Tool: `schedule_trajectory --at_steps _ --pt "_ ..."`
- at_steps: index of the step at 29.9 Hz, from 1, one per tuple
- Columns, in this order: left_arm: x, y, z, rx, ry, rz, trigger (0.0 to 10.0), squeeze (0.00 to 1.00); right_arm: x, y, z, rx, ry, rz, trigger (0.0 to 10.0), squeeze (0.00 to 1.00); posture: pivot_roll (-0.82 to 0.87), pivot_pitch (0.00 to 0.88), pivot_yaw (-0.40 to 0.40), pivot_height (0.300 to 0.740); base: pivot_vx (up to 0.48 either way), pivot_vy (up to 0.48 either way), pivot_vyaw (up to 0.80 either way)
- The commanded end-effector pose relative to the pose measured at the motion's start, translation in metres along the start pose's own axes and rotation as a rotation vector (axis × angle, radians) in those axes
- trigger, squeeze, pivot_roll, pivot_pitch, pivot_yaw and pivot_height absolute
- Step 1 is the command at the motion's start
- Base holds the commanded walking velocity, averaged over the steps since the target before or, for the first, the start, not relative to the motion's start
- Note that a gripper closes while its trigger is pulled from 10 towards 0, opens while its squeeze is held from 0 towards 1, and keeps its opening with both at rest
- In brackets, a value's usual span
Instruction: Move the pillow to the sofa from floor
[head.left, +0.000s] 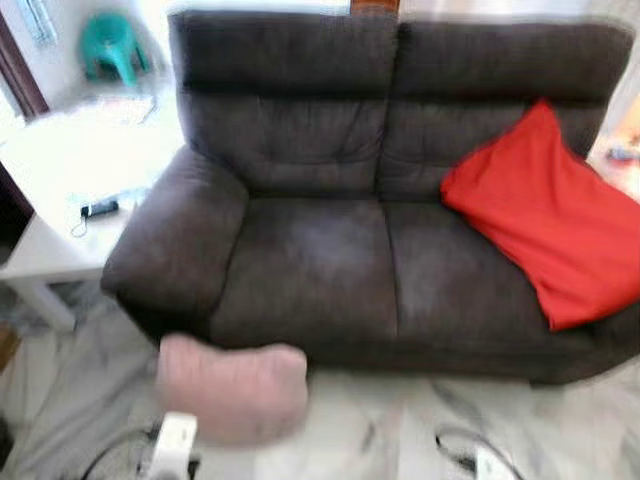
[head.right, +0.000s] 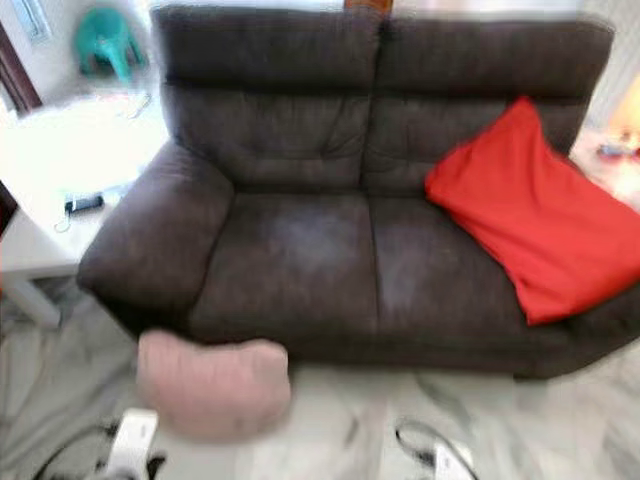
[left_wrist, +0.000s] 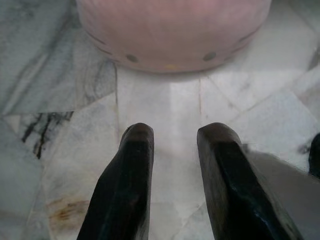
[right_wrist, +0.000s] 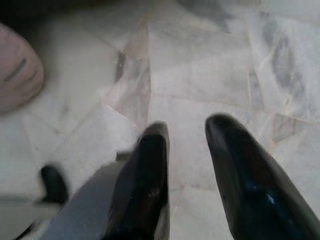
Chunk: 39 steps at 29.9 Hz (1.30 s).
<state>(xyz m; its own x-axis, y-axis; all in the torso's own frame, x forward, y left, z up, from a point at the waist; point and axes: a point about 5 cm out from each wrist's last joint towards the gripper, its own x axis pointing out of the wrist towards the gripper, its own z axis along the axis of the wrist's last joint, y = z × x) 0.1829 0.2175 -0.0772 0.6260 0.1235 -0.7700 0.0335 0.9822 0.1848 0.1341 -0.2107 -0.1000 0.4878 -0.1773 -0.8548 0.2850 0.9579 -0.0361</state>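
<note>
A pale pink pillow (head.left: 235, 390) with small face markings lies on the marble floor against the front of the dark brown sofa (head.left: 330, 260), below its left armrest. My left gripper (left_wrist: 175, 134) hovers open over the floor a short way from the pillow (left_wrist: 170, 32), fingers empty. My right gripper (right_wrist: 186, 129) is open too, above bare floor, with the pillow (right_wrist: 17, 67) off to its side. Both wrists (head.left: 172, 445) show at the bottom edge of the eye views.
A red cushion (head.left: 550, 215) leans on the sofa's right seat and armrest. A white low table (head.left: 70, 170) with a small dark device stands left of the sofa, a teal stool (head.left: 108, 45) behind it. Marble floor (head.left: 380, 430) lies in front.
</note>
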Motion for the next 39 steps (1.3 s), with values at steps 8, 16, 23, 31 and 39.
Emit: schedule_trajectory --at_steps 8,16,23,31,39 --pt "-0.001 0.0056 -0.0044 -0.012 0.02 0.022 10.0 0.0 0.0003 0.008 -0.0008 0.001 0.013 0.024 10.0 0.0 0.05 0.0 -0.045 0.74 0.0 0.325 0.0" --pt "-0.0015 0.007 -0.0065 -0.01 0.026 0.024 10.0 0.0 0.0002 0.0092 -0.0017 -0.007 0.016 0.031 10.0 0.0 0.05 0.0 -0.042 0.74 0.0 0.323 0.0" --pt "-0.0019 0.0078 -0.0077 -0.007 0.028 0.023 10.0 0.0 0.0001 0.0102 -0.0021 -0.012 0.016 0.038 10.0 0.0 0.05 0.0 -0.041 0.74 0.0 0.325 0.0" --pt "-0.0018 0.0075 -0.0074 -0.004 0.027 0.02 10.0 0.0 0.0 0.0114 -0.003 -0.02 0.019 0.041 10.0 0.0 0.05 0.0 -0.04 0.74 0.0 0.324 0.0" --pt "-0.0016 0.0063 -0.0068 -0.005 0.026 0.018 10.0 0.0 -0.0001 0.0118 -0.0035 -0.016 0.02 0.04 10.0 0.0 0.05 0.0 -0.041 0.74 0.0 0.325 0.0"
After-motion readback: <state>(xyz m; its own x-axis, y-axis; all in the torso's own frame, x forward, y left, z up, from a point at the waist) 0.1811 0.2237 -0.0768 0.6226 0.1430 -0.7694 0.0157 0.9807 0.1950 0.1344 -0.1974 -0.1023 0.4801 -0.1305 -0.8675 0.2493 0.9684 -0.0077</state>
